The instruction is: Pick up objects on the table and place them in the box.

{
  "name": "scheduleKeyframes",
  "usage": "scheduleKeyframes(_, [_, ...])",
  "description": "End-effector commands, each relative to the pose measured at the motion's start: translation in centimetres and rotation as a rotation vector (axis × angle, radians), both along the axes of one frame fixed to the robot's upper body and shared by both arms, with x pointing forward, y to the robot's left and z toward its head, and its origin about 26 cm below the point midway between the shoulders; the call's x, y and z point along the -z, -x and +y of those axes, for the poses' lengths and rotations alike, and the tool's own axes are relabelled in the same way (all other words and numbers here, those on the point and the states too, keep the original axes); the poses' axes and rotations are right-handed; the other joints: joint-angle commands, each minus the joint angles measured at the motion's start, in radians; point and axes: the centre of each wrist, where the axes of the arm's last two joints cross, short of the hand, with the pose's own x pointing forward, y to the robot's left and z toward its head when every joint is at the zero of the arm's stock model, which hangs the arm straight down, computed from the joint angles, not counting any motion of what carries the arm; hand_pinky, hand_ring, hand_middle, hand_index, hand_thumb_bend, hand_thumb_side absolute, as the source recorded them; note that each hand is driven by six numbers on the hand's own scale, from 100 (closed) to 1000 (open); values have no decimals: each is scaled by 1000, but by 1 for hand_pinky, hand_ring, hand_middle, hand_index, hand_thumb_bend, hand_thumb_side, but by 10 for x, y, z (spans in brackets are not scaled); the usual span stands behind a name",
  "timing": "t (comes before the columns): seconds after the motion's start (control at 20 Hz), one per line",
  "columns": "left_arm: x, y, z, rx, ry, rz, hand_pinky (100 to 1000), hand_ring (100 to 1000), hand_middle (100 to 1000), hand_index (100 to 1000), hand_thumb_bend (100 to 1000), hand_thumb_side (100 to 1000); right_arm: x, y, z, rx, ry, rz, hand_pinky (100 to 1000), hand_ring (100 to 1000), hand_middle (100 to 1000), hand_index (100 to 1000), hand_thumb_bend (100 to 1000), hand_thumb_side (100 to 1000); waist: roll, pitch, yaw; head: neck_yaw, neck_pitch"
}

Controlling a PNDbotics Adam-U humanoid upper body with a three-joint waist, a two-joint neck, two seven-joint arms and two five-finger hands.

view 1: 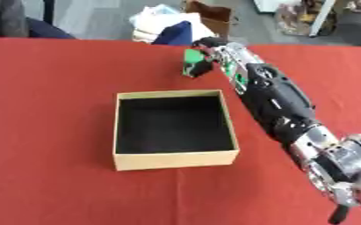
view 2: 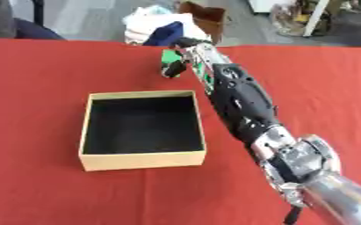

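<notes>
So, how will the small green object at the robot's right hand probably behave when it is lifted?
The small green object looks flat-sided, so it probably will not roll. It is small, which suggests it is likely light. Its material is unclear.

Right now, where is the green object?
The green object is at the right hand, on the red table just beyond the far right corner of the box.

Grey floor (view 1: 99, 17) beyond red table (view 1: 52, 79)

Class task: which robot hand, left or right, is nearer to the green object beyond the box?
Right. The right robot hand is open at the green object; the left robot hand shows in neither view.
</notes>
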Motion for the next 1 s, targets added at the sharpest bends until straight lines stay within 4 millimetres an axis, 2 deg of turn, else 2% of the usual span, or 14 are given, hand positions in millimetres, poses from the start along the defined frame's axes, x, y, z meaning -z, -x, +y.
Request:
scheduleKeyframes(0.05, [-9, 3, -1, 12, 4, -36, 619, 651, 635, 775, 100, 480, -20, 1, -10, 21, -5, -47, 925, 1000, 976, 1000, 104, 469, 8, -13, 3, -2, -13])
scheduleKeyframes(0.3, [-8, 3, -1, 13, 4, -35, 619, 651, 635, 775, 100, 482, -18, 0, -12, 31, -9, -45, 924, 1000, 966, 1000, 101, 464, 11, -6, 4, -4, -16])
scheduleKeyframes(0.4, [-8, 3, -1, 13, 5, -35, 619, 651, 635, 775, 100, 483, -17, 0, -13, 35, -11, -45, 919, 1000, 935, 1000, 100, 437, 12, -3, 3, -5, -16])
scheduleKeyframes(0.5, [-8, 3, -1, 14, 5, -35, 619, 651, 636, 776, 100, 484, -16, 0, -13, 38, -10, -47, 912, 1000, 893, 1000, 100, 366, 13, -1, 3, -5, -16])
scheduleKeyframes(0.65, [-8, 3, -1, 14, 5, -34, 619, 651, 636, 775, 100, 484, -15, 1, -14, 46, -5, -51, 899, 986, 825, 1000, 100, 150, 14, 1, 2, -7, -16])
scheduleKeyframes(0.7, [-8, 3, -1, 14, 5, -34, 619, 651, 636, 775, 100, 484, -15, 1, -14, 48, -2, -55, 897, 983, 815, 1000, 100, 124, 15, 1, 2, -7, -16])
scheduleKeyframes(0.75, [-8, 3, -1, 14, 5, -33, 619, 651, 636, 775, 100, 485, -15, 1, -14, 50, 1, -61, 887, 967, 765, 1000, 100, 100, 15, 1, 2, -8, -15])
scheduleKeyframes(0.85, [-8, 3, -1, 14, 5, -33, 619, 651, 636, 775, 100, 484, -16, 1, -14, 52, 8, -84, 875, 950, 697, 997, 100, 100, 15, 0, 1, -8, -15])
scheduleKeyframes(0.9, [-8, 3, -1, 14, 5, -33, 619, 651, 636, 775, 100, 484, -17, 1, -14, 53, 11, -96, 874, 949, 691, 996, 100, 100, 15, 0, 0, -9, -15])
scheduleKeyframes(1.0, [-8, 3, -1, 14, 5, -32, 619, 651, 636, 775, 100, 484, -18, 2, -14, 51, 14, -127, 857, 928, 610, 962, 100, 100, 16, -2, -1, -10, -15])
